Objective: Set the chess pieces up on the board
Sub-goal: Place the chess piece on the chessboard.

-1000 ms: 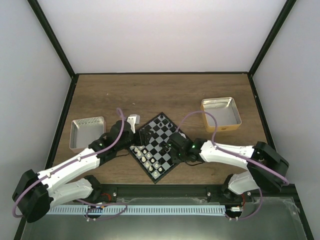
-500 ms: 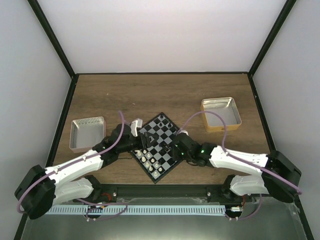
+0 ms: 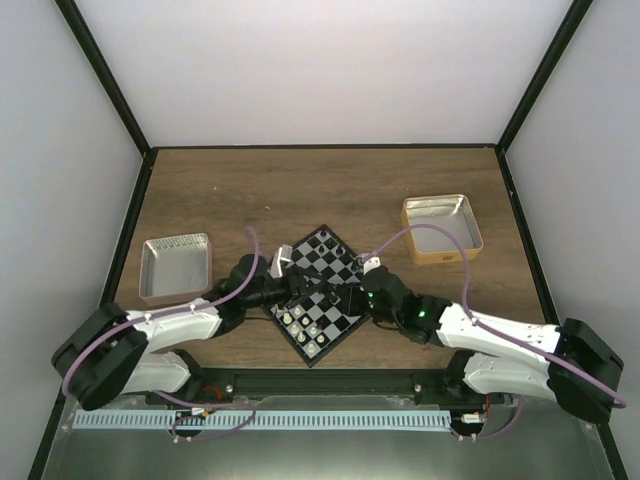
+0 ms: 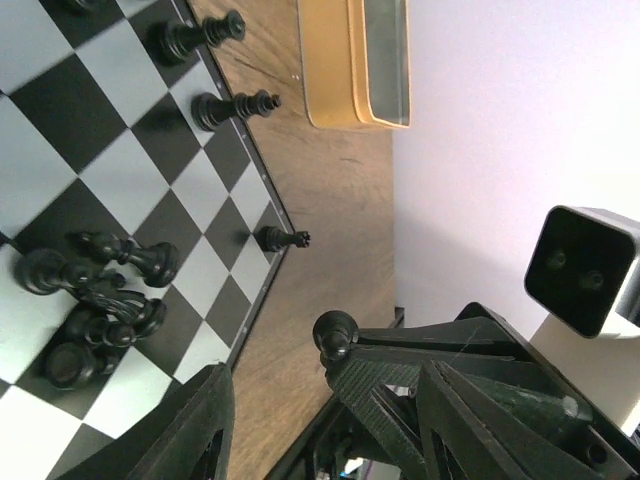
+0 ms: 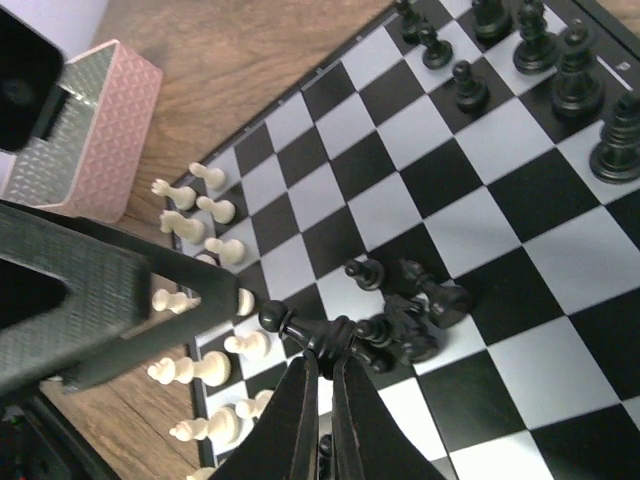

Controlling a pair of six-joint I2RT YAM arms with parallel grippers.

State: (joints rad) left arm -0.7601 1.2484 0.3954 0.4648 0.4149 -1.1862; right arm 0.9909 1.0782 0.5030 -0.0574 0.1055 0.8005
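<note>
The board (image 3: 318,262) lies turned like a diamond at the table's near middle. White chess pieces (image 3: 300,320) stand along its near-left edge, and they also show in the right wrist view (image 5: 205,235). Black chess pieces (image 5: 530,45) stand along its far edge. A heap of black pieces (image 5: 415,310) lies toppled mid-board, and it also shows in the left wrist view (image 4: 95,300). My right gripper (image 5: 320,365) is shut on a black pawn (image 5: 310,335) and holds it tilted just above the heap. My left gripper (image 4: 325,385) is open and empty, facing the right gripper and the pawn (image 4: 335,333).
A tan-rimmed metal tray (image 3: 442,228) stands at the back right, and it also shows in the left wrist view (image 4: 350,60). A pink-rimmed tray (image 3: 177,265) stands at the left, and it also shows in the right wrist view (image 5: 90,130). Both arms reach low over the board from either side.
The left gripper has moved right and lower, onto the board's left side. The right arm has stretched out flatter while its gripper stays over the board's middle.
</note>
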